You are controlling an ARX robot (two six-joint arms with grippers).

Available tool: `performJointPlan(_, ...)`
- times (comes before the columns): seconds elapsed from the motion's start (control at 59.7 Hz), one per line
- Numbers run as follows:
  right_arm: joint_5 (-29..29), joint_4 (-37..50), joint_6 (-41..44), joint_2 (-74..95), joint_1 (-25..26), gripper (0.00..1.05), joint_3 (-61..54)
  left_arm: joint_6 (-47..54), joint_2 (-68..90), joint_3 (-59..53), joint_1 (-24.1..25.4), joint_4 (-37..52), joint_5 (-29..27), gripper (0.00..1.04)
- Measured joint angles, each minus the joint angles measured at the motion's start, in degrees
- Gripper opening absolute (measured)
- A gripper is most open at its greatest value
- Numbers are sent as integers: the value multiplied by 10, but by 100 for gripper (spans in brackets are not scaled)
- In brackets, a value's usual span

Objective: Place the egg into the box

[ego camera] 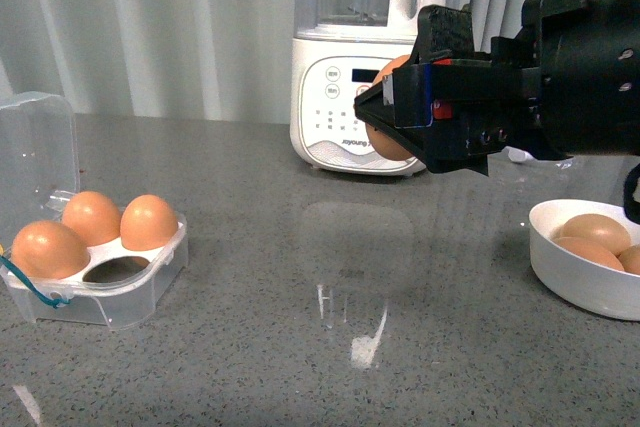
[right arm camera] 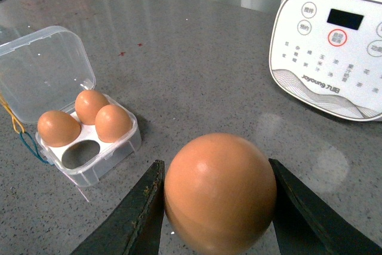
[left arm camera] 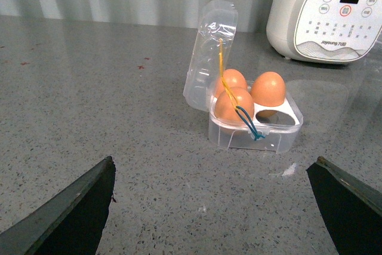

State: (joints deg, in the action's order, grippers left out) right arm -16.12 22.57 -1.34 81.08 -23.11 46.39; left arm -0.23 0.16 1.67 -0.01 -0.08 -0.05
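- Egg (right arm camera: 219, 192), smooth and orange-brown, sat clamped between the two dark fingers of my right gripper (right arm camera: 215, 165), one finger pressed to each side of it.
- That right gripper hung raised above the grey speckled worktop (ego camera: 300, 247), in front of the white Joyoung appliance (ego camera: 340, 97), which stood near the back edge.
- The egg touched nothing but my fingers and was well apart from the box.
- The clear-plastic egg box (ego camera: 140, 292) stood toward the left end of the worktop with its hinged lid (ego camera: 38, 147) swung up and open.
- Three brown eggs filled three of its four cells: one (ego camera: 48, 247) at the near left, and two (ego camera: 92, 215) (ego camera: 148, 220) side by side behind.
- The fourth cell (ego camera: 115, 269), on the near right of the white tray, was empty.
- A blue and yellow cord (left arm camera: 239, 108) hung from the box, its blue loop draped over the near wall.
- My left gripper (left arm camera: 213, 160) hovered above bare worktop with its fingers spread wide and nothing between them, facing the box from a little way off.
- A round white bowl (ego camera: 570, 272) sat at the right end of the worktop and held more brown eggs (ego camera: 598, 232).
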Motion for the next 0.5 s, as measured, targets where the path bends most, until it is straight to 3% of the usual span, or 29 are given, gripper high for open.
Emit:
performJointPlan(0.234, -94, 27, -5, 73, 28, 43, 40, 0, 0, 0, 0, 0, 0, 98)
performJointPlan(0.502, -143, 12, 12, 132, -2, 43, 104, 0, 0, 0, 0, 0, 0, 98)
